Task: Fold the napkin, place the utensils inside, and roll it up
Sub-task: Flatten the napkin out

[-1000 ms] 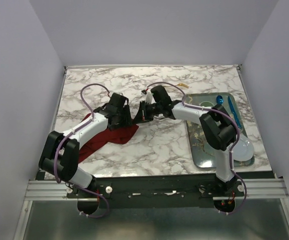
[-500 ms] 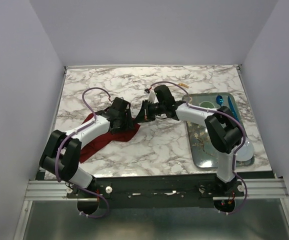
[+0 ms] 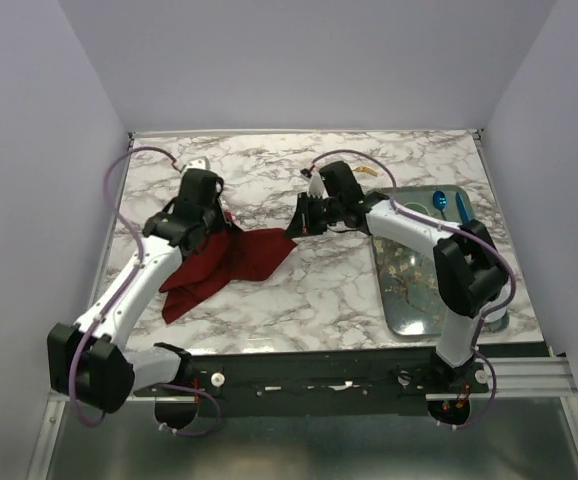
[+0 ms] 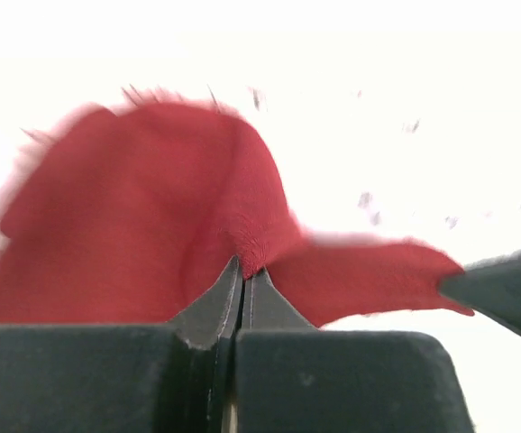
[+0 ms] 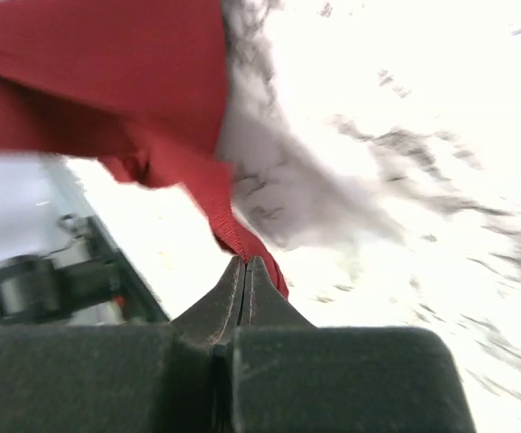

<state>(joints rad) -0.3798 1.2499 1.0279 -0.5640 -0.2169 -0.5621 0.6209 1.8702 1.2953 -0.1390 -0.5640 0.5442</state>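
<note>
1. Marble-pattern table (image 3: pixel 319 290), both arms reach out over it from the near edge
2. Metal tray (image 3: pixel 404 290) on the right side of the table, right arm's elbow passes over it
3. Napkin (image 3: pixel 239 258), dark red, lies crumpled left of centre on the table, not flat; far part pulled between the two grippers, a loose tail trails toward the near-left edge
4. Left gripper (image 3: pixel 214 222) at the napkin's far-left part, jaws pressed together on a raised fold of cloth; left wrist view shows the tips (image 4: pixel 242 271) meeting with red fabric (image 4: pixel 134 207) bunched up right at them
5. Right gripper (image 3: pixel 294 228) at the napkin's right corner, jaws fully closed and pinching the hem; right wrist view shows a thin strip of cloth (image 5: pixel 107 72) running into the tips (image 5: pixel 245 266), cloth lifted off the marble there
6. Blue stick-like item (image 3: pixel 466 225) in the far-right part of the tray, well apart from the napkin; too small to tell what it is
</note>
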